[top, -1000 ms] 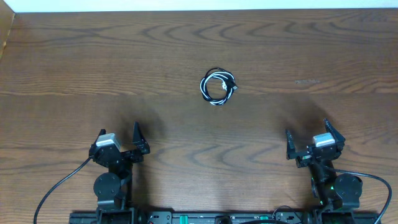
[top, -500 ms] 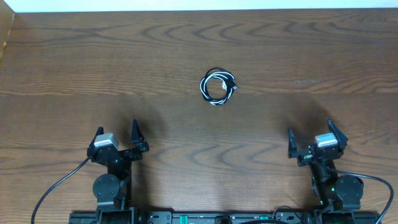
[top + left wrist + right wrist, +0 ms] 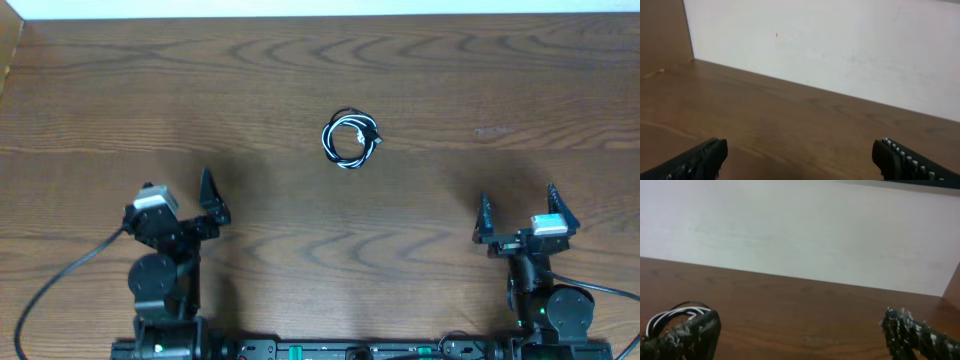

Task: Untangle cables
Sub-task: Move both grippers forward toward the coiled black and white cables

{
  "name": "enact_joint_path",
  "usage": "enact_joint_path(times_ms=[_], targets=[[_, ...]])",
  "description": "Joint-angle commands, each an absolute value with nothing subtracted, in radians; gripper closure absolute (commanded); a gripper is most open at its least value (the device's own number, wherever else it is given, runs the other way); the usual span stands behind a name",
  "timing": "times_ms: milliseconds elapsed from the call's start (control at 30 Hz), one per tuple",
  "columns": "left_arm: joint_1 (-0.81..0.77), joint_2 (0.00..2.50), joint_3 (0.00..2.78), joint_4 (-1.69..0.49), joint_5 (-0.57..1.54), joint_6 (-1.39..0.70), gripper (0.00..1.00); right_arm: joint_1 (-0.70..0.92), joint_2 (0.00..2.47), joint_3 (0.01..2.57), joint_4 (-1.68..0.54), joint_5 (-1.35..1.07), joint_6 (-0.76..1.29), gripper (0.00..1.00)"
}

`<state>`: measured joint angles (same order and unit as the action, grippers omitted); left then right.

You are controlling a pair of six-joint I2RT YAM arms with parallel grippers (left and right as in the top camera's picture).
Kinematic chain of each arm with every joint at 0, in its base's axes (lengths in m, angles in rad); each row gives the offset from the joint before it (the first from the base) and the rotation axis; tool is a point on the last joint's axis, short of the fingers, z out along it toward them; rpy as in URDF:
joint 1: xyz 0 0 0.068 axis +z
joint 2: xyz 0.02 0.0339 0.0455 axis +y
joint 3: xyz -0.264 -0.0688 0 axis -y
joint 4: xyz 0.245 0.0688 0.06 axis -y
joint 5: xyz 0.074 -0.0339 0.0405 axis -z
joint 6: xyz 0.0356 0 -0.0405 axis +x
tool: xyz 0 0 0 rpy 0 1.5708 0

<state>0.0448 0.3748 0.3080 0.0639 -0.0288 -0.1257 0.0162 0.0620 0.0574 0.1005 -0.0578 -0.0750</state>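
The black and white cables (image 3: 352, 139) lie coiled together in one small loop on the wooden table, at the centre and toward the far side. Part of the coil shows in the right wrist view (image 3: 675, 316), behind the left finger. My left gripper (image 3: 178, 195) is open and empty at the near left, well short of the coil. My right gripper (image 3: 517, 208) is open and empty at the near right. In the left wrist view the open fingers (image 3: 800, 157) frame only bare wood; the cables are out of that view.
The wooden table (image 3: 320, 80) runs to a white wall at the far edge. A thick black wire (image 3: 70, 275) trails from the left arm at the near left. The arm bases stand at the near edge.
My left gripper has swung left and a little away from me. My right gripper has moved right and turned slightly. The cables have not moved.
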Motion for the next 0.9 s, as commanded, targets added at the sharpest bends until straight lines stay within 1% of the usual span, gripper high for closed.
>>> enact_joint_path(times_ms=[0, 133, 367, 533, 667, 867], targets=[[0.043, 0.466, 0.406, 0.069, -0.028, -0.109, 0.02, 0.013, 0.131, 0.124, 0.108, -0.04, -0.053, 0.01], [0.042, 0.57, 0.485, 0.069, -0.007, -0.109, 0.02, 0.013, 0.258, 0.179, 0.132, -0.06, -0.052, 0.01], [0.041, 0.745, 0.601, 0.053, 0.076, -0.109, 0.02, 0.013, 0.584, 0.364, 0.131, -0.128, -0.049, 0.01], [0.039, 0.892, 0.722, -0.075, 0.187, -0.117, 0.02, 0.013, 0.826, 0.52, 0.105, -0.246, -0.049, 0.01], [0.011, 1.021, 0.842, -0.192, 0.202, -0.136, 0.02, 0.013, 0.999, 0.667, -0.002, -0.358, -0.047, 0.01], [-0.082, 1.23, 1.1, -0.403, 0.202, -0.136, 0.02, 0.013, 1.189, 0.878, -0.215, -0.391, 0.03, 0.01]])
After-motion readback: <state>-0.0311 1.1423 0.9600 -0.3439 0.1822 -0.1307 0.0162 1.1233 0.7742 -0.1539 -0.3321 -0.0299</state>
